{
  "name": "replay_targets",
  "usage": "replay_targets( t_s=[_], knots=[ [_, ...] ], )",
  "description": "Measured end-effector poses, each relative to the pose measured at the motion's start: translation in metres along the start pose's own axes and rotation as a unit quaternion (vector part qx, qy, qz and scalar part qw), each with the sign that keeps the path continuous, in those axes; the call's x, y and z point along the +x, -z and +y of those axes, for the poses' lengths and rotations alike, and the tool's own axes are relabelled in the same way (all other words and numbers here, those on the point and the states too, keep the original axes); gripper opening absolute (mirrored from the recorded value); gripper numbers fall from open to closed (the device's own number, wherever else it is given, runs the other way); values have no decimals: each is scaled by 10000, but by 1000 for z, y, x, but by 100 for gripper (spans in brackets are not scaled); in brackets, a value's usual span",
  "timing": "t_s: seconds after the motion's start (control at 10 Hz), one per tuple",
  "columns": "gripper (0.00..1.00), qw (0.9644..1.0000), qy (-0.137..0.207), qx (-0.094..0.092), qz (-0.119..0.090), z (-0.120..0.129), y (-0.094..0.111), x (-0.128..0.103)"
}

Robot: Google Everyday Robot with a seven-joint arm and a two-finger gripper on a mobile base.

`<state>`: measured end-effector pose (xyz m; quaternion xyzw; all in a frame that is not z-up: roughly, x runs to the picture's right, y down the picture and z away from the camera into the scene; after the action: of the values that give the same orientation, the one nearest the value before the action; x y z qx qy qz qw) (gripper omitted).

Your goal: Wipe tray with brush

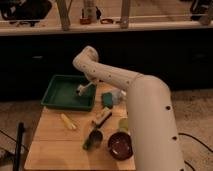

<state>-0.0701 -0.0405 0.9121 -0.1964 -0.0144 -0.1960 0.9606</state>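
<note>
Camera view: we see the hand (83,87) well above the tray (59,96), near its right wall. It is closed around the brush (79,91). The tray lies at the back left of the wooden surface (50,145), and a small green block (107,99) is just beside its right rim.

Dark green tray (59,94), pale slim brush (80,90) over its right side at the end effector (86,86).

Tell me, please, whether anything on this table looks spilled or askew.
Nothing stands out: the gripper is over the tray's right side, and the bowl sits upright on the table, nothing spilled.
</note>
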Motion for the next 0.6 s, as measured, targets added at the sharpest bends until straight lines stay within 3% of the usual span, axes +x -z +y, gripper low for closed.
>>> replay_targets(
  t_s=[0.2, 0.3, 0.6],
  knots=[
    [0, 9988, 302, 26, -375, -6, -7, -19],
    [0, 9965, 522, 7, -648, -3, -12, -31],
    [0, 9893, 984, -79, -1077, 10, -16, -52]
  ],
)
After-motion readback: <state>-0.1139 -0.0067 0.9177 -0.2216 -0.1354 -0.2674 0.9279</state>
